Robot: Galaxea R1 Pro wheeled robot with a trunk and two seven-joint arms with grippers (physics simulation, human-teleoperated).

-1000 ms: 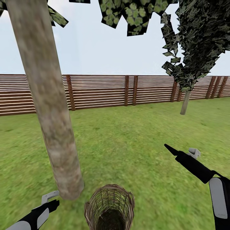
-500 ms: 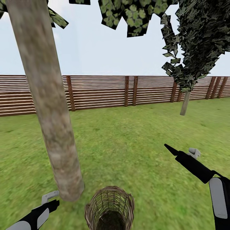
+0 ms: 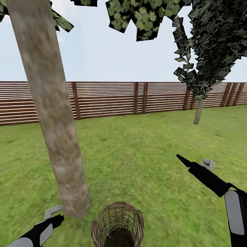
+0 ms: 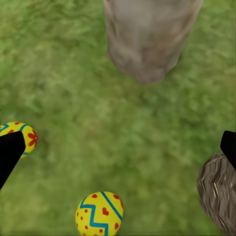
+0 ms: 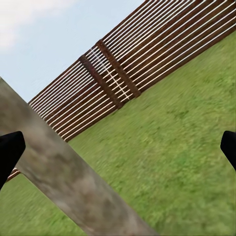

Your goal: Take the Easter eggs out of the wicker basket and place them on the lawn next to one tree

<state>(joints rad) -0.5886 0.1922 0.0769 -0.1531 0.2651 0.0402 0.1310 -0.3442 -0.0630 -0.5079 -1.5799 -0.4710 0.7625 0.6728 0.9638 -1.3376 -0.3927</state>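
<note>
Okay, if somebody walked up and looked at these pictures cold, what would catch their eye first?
Probably the thick grey-brown tree trunk slanting across the left of the head view, with the wicker basket on the lawn right beside its base. Next, in the left wrist view, two bright yellow Easter eggs lying on the grass near that trunk. Behind it all runs the brown slatted fence.

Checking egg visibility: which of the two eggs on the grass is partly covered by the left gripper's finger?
The Easter egg beside the dark finger, which overlaps it; the other egg lies uncovered, showing its blue zigzag.
</note>
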